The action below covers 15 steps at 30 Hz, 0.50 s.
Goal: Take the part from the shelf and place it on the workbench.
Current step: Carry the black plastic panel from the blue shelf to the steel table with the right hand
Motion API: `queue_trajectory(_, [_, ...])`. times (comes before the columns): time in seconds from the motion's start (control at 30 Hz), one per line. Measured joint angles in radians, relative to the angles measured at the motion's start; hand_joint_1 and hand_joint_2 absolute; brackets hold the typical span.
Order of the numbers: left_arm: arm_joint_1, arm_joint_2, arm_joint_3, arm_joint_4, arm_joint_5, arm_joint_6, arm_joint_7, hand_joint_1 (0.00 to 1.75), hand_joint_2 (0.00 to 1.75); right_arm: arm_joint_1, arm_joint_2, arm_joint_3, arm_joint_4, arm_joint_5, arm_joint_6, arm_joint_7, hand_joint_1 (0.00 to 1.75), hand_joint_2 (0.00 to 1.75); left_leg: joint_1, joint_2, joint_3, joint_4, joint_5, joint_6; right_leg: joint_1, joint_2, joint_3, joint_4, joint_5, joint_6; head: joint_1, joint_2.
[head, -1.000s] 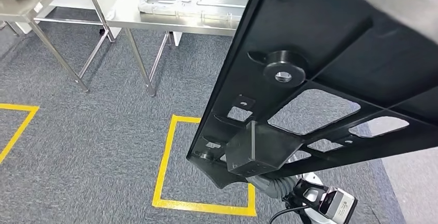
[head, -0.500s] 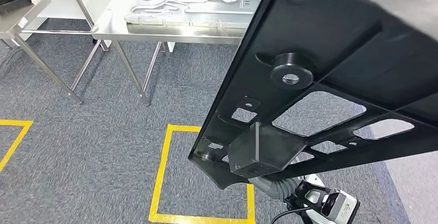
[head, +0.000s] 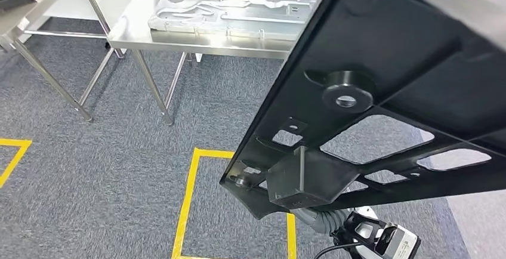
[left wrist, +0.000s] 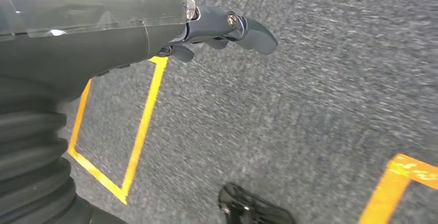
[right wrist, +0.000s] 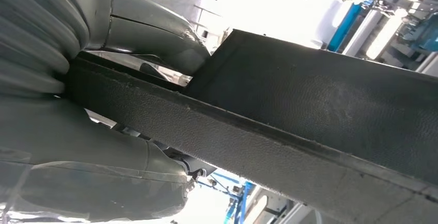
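right hand (right wrist: 111,110) clamped on the edge of the big flat black textured plastic part (right wrist: 320,110) | grey thumb on one face, rest of the hand on the other | blue metal frames (right wrist: 347,22) blurry behind, bright glare

The head view looks forward and down over grey carpet (head: 107,151) with yellow floor tape (head: 186,202), toward the surface (head: 197,35). The left wrist view faces the same carpet and tape closely. The right wrist view sits tight against the black part (right wrist: 310,110), looking outward.
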Motion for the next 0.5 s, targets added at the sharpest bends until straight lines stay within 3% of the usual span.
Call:
queue_trajectory(0.07, [-0.002,0.0,0.0,0.0,-0.003,0.0,-0.002,0.0,1.75,0.001,0.0,-0.002,-0.001,0.0,0.0,-0.002,1.69,1.75,-0.003,-0.001,0.013,0.0,-0.015,-0.011,0.004,-0.002,0.039,-0.098,0.038,-0.009,0.0,0.0])
queue_trajectory(0.17, [-0.005,0.0,0.0,0.0,-0.006,0.0,-0.003,0.0,1.75,0.005,-0.001,-0.004,-0.005,0.003,-0.002,-0.004,1.69,1.75,-0.005,0.0,0.024,-0.008,-0.029,-0.028,0.006,0.001,0.052,-0.12,0.024,-0.028,0.0,0.0])
queue_trajectory(0.23, [-0.008,0.0,0.0,-0.001,-0.007,0.0,-0.004,0.0,1.75,0.008,-0.001,-0.004,-0.008,0.005,-0.003,-0.005,1.69,1.75,-0.003,0.001,0.021,0.017,-0.046,-0.037,0.002,0.002,0.068,-0.13,0.018,-0.041,0.0,0.0])
queue_trajectory(0.27, [-0.01,0.0,0.0,-0.001,-0.008,0.0,-0.005,0.0,1.75,0.009,-0.001,-0.004,-0.01,0.006,-0.003,-0.005,1.69,1.75,-0.002,0.001,0.002,0.061,-0.067,-0.041,0.0,0.001,0.077,-0.135,0.014,-0.046,0.0,0.0])
queue_trajectory(0.37, [-0.008,0.0,0.0,-0.001,-0.008,0.001,-0.005,0.0,1.75,0.013,-0.001,-0.004,-0.01,0.006,-0.003,-0.005,1.69,1.75,0.0,0.001,-0.12,0.262,-0.13,-0.048,0.003,0.0,0.101,-0.136,-0.006,-0.054,0.0,0.0])
queue_trajectory(0.4, [-0.006,0.0,0.0,-0.001,-0.008,0.001,-0.005,0.0,1.75,0.015,-0.001,-0.004,-0.01,0.006,-0.003,-0.005,1.69,1.75,0.0,0.001,-0.148,0.29,-0.122,-0.048,0.004,0.001,0.11,-0.136,-0.014,-0.054,0.0,0.0])
queue_trajectory(0.43, [-0.005,0.0,0.0,-0.001,-0.008,0.001,-0.005,0.0,1.75,0.016,-0.001,-0.004,-0.01,0.006,-0.003,-0.005,1.69,1.75,0.0,0.001,-0.155,0.276,-0.091,-0.047,0.005,0.002,0.122,-0.136,-0.023,-0.053,0.0,0.0])
queue_trajectory(0.5, [-0.003,0.0,0.0,-0.001,-0.008,0.001,-0.005,0.0,1.75,0.016,-0.001,-0.004,-0.011,0.006,-0.001,-0.005,1.69,1.75,-0.002,0.001,-0.122,0.155,0.006,-0.037,0.006,0.004,0.149,-0.137,-0.043,-0.05,0.0,0.0])
